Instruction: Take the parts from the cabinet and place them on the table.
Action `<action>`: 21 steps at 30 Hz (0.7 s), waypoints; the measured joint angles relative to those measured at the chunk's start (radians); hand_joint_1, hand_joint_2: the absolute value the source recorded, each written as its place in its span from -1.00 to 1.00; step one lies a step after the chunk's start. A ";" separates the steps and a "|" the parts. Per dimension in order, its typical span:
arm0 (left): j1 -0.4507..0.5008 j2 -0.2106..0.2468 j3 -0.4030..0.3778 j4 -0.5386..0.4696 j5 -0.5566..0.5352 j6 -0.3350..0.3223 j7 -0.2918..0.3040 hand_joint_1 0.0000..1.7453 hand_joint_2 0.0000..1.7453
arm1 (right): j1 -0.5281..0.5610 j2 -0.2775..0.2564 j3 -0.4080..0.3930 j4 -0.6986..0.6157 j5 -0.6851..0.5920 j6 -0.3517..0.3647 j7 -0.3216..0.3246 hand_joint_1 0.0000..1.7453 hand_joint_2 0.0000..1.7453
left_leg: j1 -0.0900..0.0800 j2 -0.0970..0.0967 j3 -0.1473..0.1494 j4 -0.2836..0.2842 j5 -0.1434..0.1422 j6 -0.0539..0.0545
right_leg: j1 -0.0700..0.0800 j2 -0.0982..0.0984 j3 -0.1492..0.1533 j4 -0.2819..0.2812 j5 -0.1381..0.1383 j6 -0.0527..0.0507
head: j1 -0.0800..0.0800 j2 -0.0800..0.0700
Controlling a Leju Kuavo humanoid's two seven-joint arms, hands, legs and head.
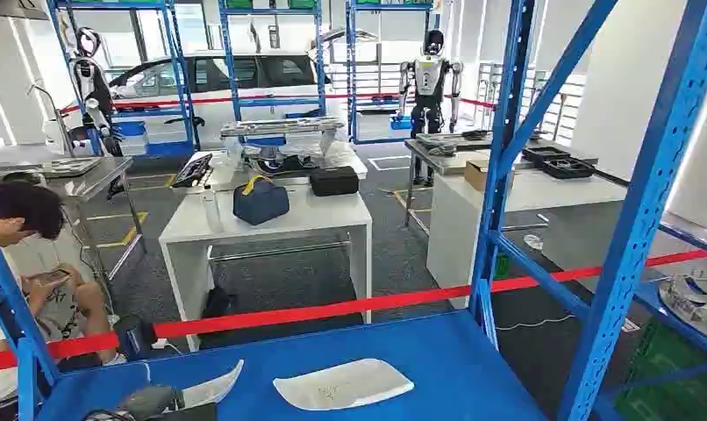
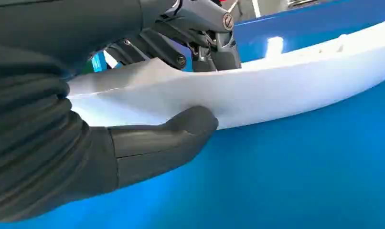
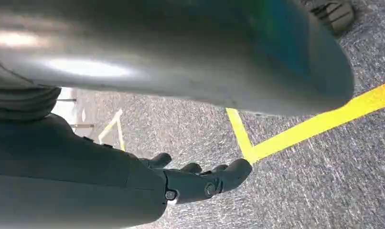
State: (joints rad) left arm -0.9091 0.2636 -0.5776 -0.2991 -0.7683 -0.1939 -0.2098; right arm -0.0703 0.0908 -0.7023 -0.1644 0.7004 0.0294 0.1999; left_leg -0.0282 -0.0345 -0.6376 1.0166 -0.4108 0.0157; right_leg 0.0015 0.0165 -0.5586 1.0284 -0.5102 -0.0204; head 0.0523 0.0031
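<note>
Fingers [image 2: 219, 47] and thumb of the left hand [image 2: 147, 95] pinch the long white curved plastic panel [image 2: 276, 86] at the blue metal shelf's [image 1: 473, 368] near left corner, its long axis running away from the palm.

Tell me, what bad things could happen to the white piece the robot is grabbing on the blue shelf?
The left hand grips the long white part near one end, so the far end might droop or slip when lifted. The blue rack posts stand close by, and a long part swung out could bump them. A second white part lies on the same blue shelf and could get nudged.
</note>
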 joint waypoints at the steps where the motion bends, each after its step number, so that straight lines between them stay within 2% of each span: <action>1: 0.000 0.000 0.000 0.000 0.000 0.000 0.000 1.00 1.00 | 0.000 0.000 0.000 0.000 0.000 0.000 0.000 -1.00 -1.00 | 0.000 0.000 0.000 0.000 0.000 0.000 | 0.000 0.000 0.000 0.000 0.000 0.000 | 0.000 0.000; 5: 0.001 0.001 0.000 0.000 0.000 0.005 -0.001 1.00 1.00 | 0.000 0.000 0.000 0.000 0.000 0.000 -0.005 -1.00 -1.00 | 0.000 0.000 0.001 0.000 0.000 0.000 | 0.000 0.000 0.001 0.000 0.000 0.000 | 0.000 0.000; 7: 0.004 0.003 0.000 0.000 0.003 0.023 -0.038 1.00 1.00 | 0.000 0.001 0.000 0.000 0.000 0.001 -0.006 -1.00 -1.00 | 0.000 0.000 0.001 0.000 0.000 0.000 | 0.000 0.000 0.001 0.000 0.000 0.000 | 0.000 0.000; 9: 0.014 0.004 0.000 -0.004 -0.005 0.082 -0.064 1.00 1.00 | 0.000 0.001 0.000 0.000 0.000 0.000 -0.007 -1.00 -1.00 | 0.000 0.000 0.001 0.000 0.000 0.000 | 0.000 0.000 0.001 0.000 0.000 0.000 | 0.000 0.000; 11: 0.032 0.002 0.001 -0.012 0.011 0.175 -0.086 1.00 1.00 | 0.000 0.001 0.000 0.000 0.000 -0.002 -0.008 -1.00 -1.00 | 0.000 0.000 0.001 0.000 0.000 0.000 | 0.000 0.000 0.000 0.000 0.000 0.000 | 0.000 0.000; 14: 0.062 -0.009 0.045 -0.035 0.144 0.284 -0.159 1.00 1.00 | 0.000 0.002 -0.001 0.000 0.000 -0.003 -0.009 -1.00 -1.00 | 0.000 0.000 0.001 0.000 0.000 0.000 | 0.000 0.000 0.000 0.000 0.000 0.000 | 0.000 0.000; 15: 0.069 -0.013 0.067 -0.043 0.186 0.292 -0.190 1.00 1.00 | 0.000 0.002 -0.001 0.000 0.000 -0.003 -0.009 -1.00 -1.00 | 0.000 0.000 0.000 0.000 0.000 0.000 | 0.000 0.000 0.000 0.000 0.000 0.000 | 0.000 0.000; 17: 0.088 -0.021 0.140 -0.085 0.325 0.248 -0.307 1.00 1.00 | 0.000 0.003 -0.003 0.000 0.001 -0.005 -0.010 -1.00 -1.00 | 0.000 0.000 0.000 0.000 0.000 0.000 | -0.001 0.000 0.000 0.000 0.000 0.000 | 0.000 0.000; 19: 0.117 -0.031 0.229 -0.169 0.497 0.141 -0.408 1.00 1.00 | 0.000 0.005 -0.008 0.000 0.002 -0.008 -0.011 -1.00 -1.00 | 0.000 0.000 0.000 0.000 0.000 0.000 | -0.001 0.000 0.000 0.000 0.000 0.000 | 0.000 0.000; 20: 0.140 -0.040 0.279 -0.236 0.594 0.068 -0.422 1.00 1.00 | 0.000 0.005 -0.010 0.000 0.002 -0.010 -0.011 -1.00 -1.00 | 0.000 0.001 0.000 0.000 0.000 0.000 | -0.001 0.001 0.000 -0.001 0.000 0.000 | 0.000 0.000; 21: 0.166 -0.050 0.333 -0.312 0.683 0.006 -0.407 1.00 1.00 | 0.000 0.006 -0.014 0.000 0.002 -0.012 -0.011 -1.00 -1.00 | 0.000 0.001 0.000 0.000 0.000 0.000 | -0.001 0.001 0.000 -0.001 0.000 0.000 | 0.000 0.000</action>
State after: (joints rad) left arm -0.7434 0.2138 -0.2450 -0.6114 -0.0851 -0.1883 -0.6164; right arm -0.0698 0.0965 -0.7160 -0.1644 0.7019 0.0175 0.1892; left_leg -0.0285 -0.0332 -0.6372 1.0170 -0.4109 0.0158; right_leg 0.0004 0.0177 -0.5591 1.0276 -0.5102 -0.0203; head 0.0523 0.0031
